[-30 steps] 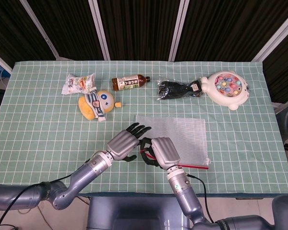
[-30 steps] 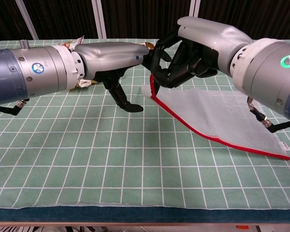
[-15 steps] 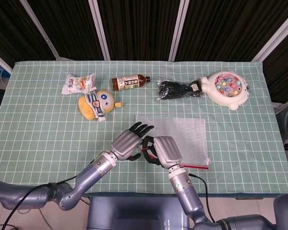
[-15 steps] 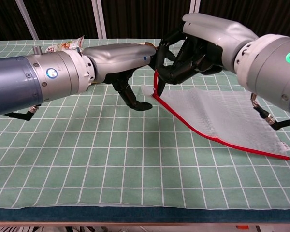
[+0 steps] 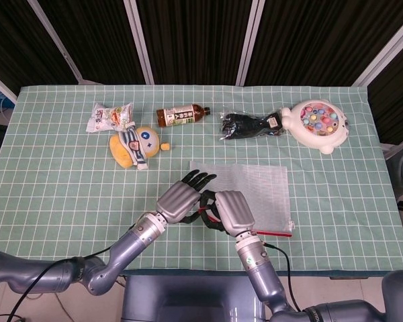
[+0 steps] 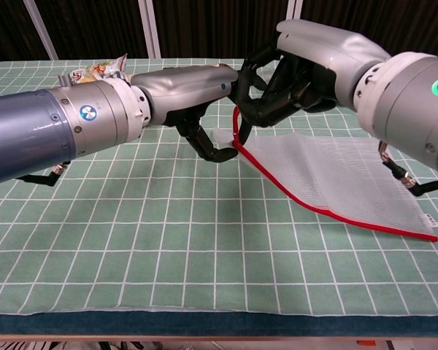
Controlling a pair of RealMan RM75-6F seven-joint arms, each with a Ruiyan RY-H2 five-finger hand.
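Note:
A white mesh pouch [image 5: 255, 191] with a red zip edge [image 6: 292, 193] lies on the green checked cloth. My right hand [image 5: 231, 212] pinches the pouch's near left corner and holds it raised off the cloth, so the red edge slopes up to the fingers [image 6: 266, 109]. My left hand [image 5: 181, 200] is right beside it, fingers stretched toward that raised corner. In the chest view the left hand [image 6: 197, 91] has its thumb [image 6: 217, 154] low by the pouch's red edge, apart from the other fingers, with nothing gripped.
Along the far side of the cloth lie a snack packet [image 5: 109, 116], a yellow plush toy [image 5: 136, 146], a brown bottle [image 5: 182, 115] on its side, a black wrapped item [image 5: 250, 125] and a white fishing toy [image 5: 317, 125].
My left hand has moved right, closing in on the raised pouch corner, its thumb now near the pouch's edge. The right hand stayed still and keeps its hold.

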